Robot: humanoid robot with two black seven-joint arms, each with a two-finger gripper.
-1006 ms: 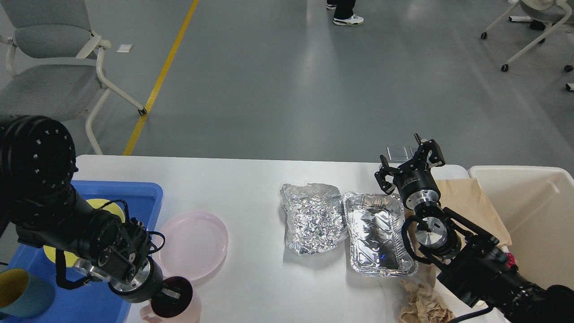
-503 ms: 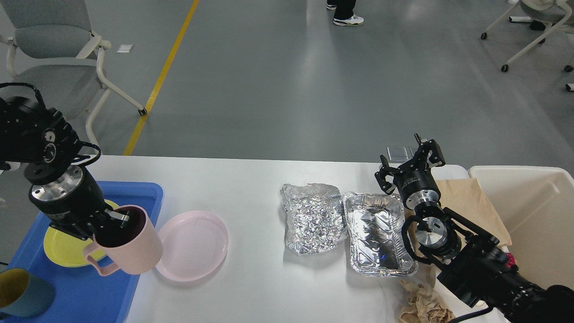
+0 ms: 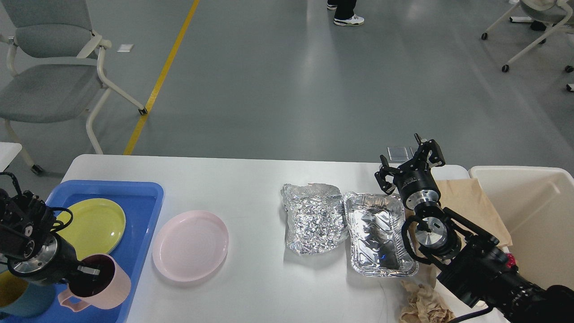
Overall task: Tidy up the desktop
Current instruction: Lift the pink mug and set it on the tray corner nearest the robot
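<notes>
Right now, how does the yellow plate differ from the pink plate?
The yellow plate lies inside the blue tray; the pink plate lies on the bare desktop, just right of the tray. The yellow plate is partly hidden by the left arm; the pink plate shows whole. Both are round, shallow, empty and flat.

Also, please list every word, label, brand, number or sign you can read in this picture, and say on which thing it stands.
No text can be read in the head view.
Right gripper: a thin pale line of print runs round its black wrist body, too small to read.
Blue tray, pink mug, pink plate, foil container: no print visible.
</notes>
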